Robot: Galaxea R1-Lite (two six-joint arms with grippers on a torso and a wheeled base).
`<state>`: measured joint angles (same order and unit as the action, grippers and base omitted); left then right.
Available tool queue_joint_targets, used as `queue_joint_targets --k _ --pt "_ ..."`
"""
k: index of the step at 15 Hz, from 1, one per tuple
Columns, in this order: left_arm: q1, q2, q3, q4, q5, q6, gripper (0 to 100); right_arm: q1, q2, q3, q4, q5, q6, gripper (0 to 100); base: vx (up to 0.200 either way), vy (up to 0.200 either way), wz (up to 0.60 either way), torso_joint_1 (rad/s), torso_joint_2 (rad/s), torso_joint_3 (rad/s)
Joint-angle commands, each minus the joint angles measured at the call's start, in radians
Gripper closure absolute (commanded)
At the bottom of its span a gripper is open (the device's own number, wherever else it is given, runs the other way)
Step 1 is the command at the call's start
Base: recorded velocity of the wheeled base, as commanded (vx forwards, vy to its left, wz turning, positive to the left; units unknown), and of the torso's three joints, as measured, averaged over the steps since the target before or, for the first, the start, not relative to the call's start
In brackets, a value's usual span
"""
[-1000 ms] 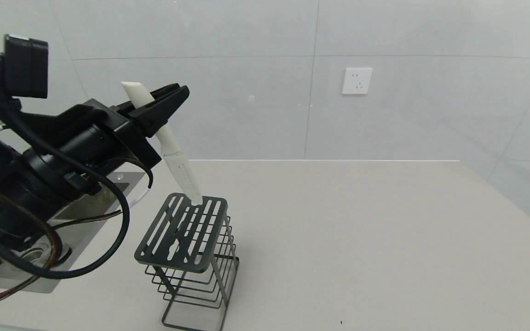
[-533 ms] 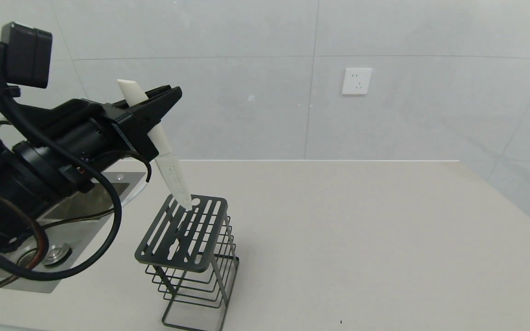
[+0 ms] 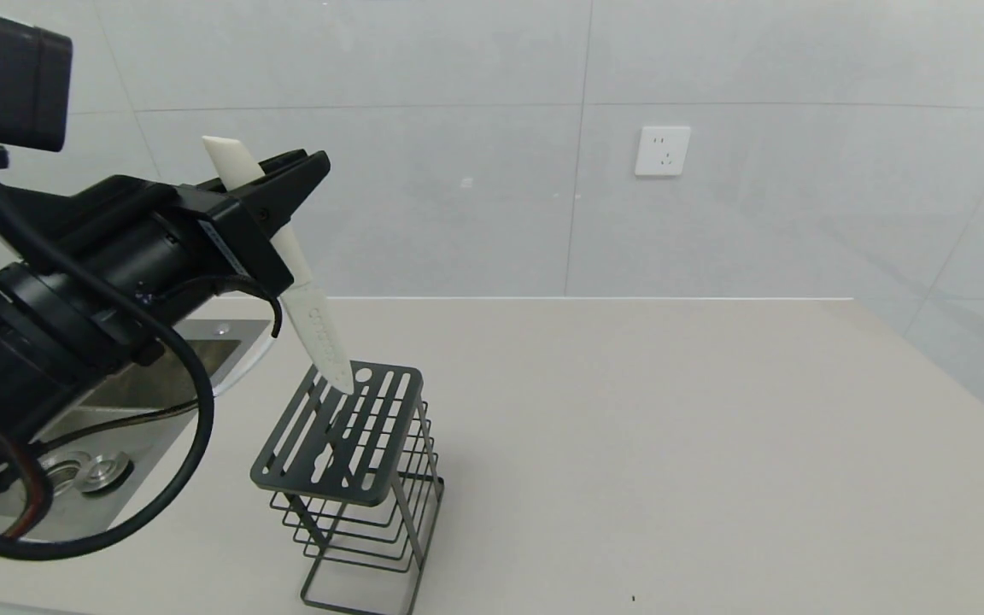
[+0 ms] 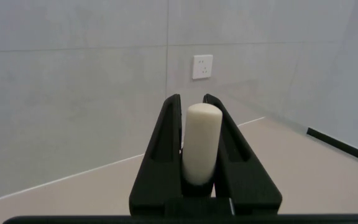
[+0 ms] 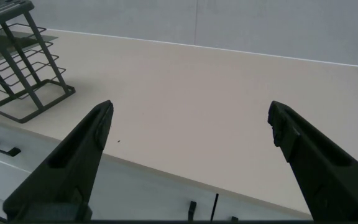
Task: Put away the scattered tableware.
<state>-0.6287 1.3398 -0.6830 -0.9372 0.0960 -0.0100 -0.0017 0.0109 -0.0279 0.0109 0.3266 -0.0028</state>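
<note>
I find the left claw (image 3: 297,181) clamped on the handle of the white knife (image 3: 314,312). The knife's long axis runs steeply down and away from the claw, handle end above the fingers and blade below. The tip meets the far edge of the rack's (image 3: 338,440) slotted top on the desk (image 3: 671,444). I cannot tell whether it has entered a slot. In my judgement the tilt must match a slot. The right claw (image 5: 190,109) stands wide, empty and well apart from the rack.

We cannot tell whether the white knife (image 3: 319,329) enters a rack (image 3: 334,489) slot or perhaps only touches it, and the left gripper (image 3: 304,171) hides its mid-handle.
</note>
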Motion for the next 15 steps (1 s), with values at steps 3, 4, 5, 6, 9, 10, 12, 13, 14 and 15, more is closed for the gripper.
queue_joint_targets --k 3,4,5,6,9,10,12,13,14,15 --pt "-0.137 0.002 0.0 0.058 0.183 -0.005 100 0.0 0.003 0.0 0.0 0.0 0.0 0 0.0 0.0 0.0 0.0 0.0 0.0" --pt "-0.184 0.006 0.0 0.058 0.217 -0.005 100 0.0 0.003 0.0 0.0 0.0 0.0 0 0.0 0.0 0.0 0.0 0.0 0.0" --pt "-0.201 0.016 -0.001 0.058 0.245 -0.005 100 0.0 0.003 0.0 0.0 0.0 0.0 0 0.0 0.0 0.0 0.0 0.0 0.0" --pt "-0.203 0.029 -0.001 0.055 0.265 -0.005 100 0.0 0.003 0.0 0.0 0.0 0.0 0 0.0 0.0 0.0 0.0 0.0 0.0" --pt "-0.206 0.071 -0.032 0.057 0.363 -0.004 100 0.0 0.003 0.0 0.0 0.0 -0.002 0 0.0 0.0 0.0 0.0 0.0 0.0" --pt "-0.198 0.098 -0.058 0.057 0.37 -0.004 100 0.0 0.003 0.0 0.0 0.0 -0.002 0 0.0 0.0 0.0 0.0 0.0 0.0" --pt "-0.195 0.157 -0.119 0.048 0.373 -0.004 100 0.0 0.003 0.0 -0.002 0.0 -0.002 0 0.0 0.0 0.0 0.0 0.0 0.0" --pt "-0.193 0.176 -0.141 0.049 0.375 -0.002 100 0.0 0.003 0.0 -0.002 0.0 -0.003 0 0.0 0.0 0.0 0.0 0.0 0.0" --pt "-0.192 0.19 -0.145 0.048 0.383 0.001 100 0.0 0.003 0.0 -0.002 0.0 -0.002 0 0.0 0.0 0.0 0.0 0.0 0.0" --pt "-0.192 0.203 -0.144 0.049 0.404 0.001 100 0.0 0.003 0.0 -0.002 0.0 -0.002 0 0.0 0.0 0.0 0.0 0.0 0.0"
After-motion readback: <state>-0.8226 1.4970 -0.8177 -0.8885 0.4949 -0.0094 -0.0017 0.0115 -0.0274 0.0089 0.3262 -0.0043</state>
